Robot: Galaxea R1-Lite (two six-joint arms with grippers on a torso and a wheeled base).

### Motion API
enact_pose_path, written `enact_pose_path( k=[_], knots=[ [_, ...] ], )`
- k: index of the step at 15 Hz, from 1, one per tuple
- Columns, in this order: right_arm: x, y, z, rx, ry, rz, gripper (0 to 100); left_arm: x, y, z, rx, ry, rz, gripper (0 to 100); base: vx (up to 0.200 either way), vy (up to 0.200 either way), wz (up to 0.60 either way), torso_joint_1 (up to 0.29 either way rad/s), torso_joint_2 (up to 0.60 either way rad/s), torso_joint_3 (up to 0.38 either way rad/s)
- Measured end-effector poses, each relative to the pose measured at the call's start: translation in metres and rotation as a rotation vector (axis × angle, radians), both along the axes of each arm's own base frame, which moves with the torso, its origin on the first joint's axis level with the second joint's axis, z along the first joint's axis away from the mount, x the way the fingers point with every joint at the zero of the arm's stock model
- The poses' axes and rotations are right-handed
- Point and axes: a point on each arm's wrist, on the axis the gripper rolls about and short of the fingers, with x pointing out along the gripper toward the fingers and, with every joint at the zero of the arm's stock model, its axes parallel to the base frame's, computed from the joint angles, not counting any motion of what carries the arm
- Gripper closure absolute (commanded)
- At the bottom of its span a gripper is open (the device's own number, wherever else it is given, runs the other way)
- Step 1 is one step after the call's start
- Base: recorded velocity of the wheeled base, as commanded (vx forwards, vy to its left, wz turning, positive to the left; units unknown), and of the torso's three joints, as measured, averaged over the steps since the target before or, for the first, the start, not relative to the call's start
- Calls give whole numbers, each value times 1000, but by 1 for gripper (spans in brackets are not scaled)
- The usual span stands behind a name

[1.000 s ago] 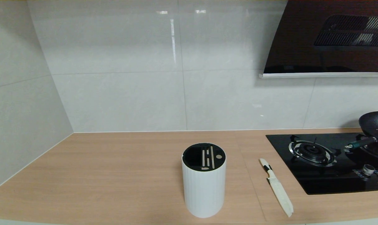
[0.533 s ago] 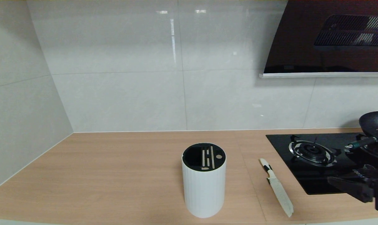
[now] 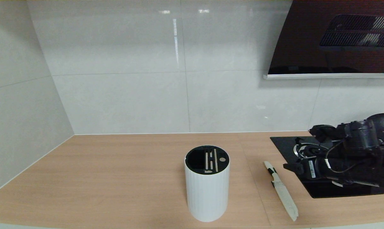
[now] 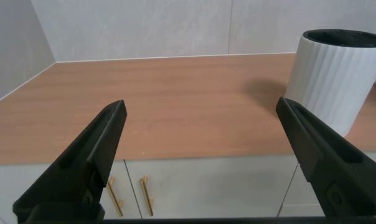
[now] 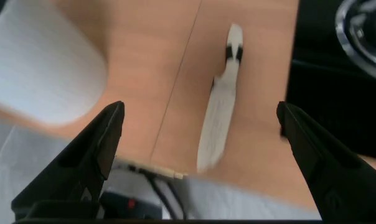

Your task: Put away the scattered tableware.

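Right wrist view: cream knife (image 5: 218,112) with black band; right gripper (image 5: 198,107) spread wide.

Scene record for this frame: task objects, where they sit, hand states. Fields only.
knife: lying flat on counter, between holder and stove
holder: white slotted cylinder, upright, nothing sticking out
right hand: open, empty, raised over stove's edge beside knife
left hand: open, empty, by counter's front edge
task state: knife not yet grasped
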Motion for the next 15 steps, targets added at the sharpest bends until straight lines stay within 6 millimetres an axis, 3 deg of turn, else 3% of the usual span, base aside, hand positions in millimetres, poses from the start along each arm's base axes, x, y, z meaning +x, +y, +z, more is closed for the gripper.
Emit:
enact_pose_path(
  k=[4,7,10,15],
  knots=[
    [46,8,-49,-25,74,-16,0,0,0,0,0,0,1,0,0,0,0,0,0,0],
    [66,11,-88,-51,72,-44,0,0,0,0,0,0,1,0,0,0,0,0,0,0],
    [78,10,-123,-74,74,-71,0,0,0,0,0,0,1,0,0,0,0,0,0,0],
    [86,6,-151,-96,124,-96,0,0,0,0,0,0,1,0,0,0,0,0,0,0]
  ],
)
